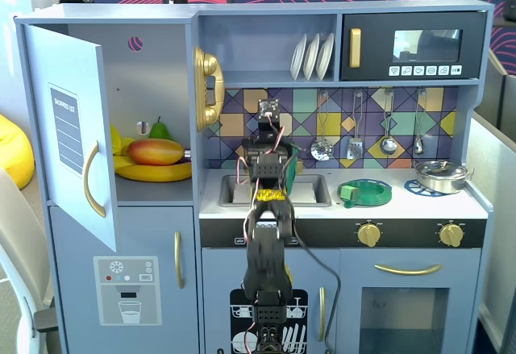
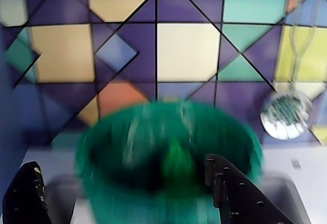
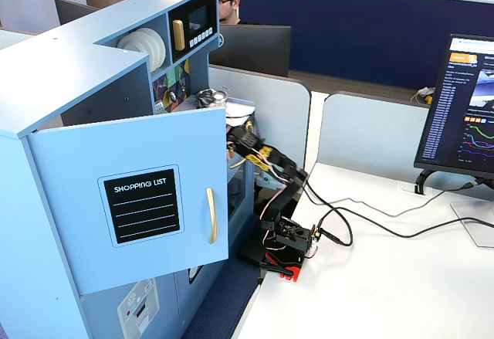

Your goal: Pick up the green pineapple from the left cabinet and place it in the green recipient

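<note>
One blurred green lump, likely the pineapple [image 2: 173, 158], is sitting inside the cup [image 2: 102, 147], which is seemingly standing in the sink [image 1: 310, 190]. Claw [image 2: 120, 164] is hanging open astride the rim, apparently for release. Cabinet door [image 1: 68, 128] is standing open.

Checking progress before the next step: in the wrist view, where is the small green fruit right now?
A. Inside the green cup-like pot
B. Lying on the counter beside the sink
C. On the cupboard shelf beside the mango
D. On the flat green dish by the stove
A: the wrist view shows a small green shape, blurred but apparently the green pineapple, inside the green recipient, with the fingers apart on either side.
</note>
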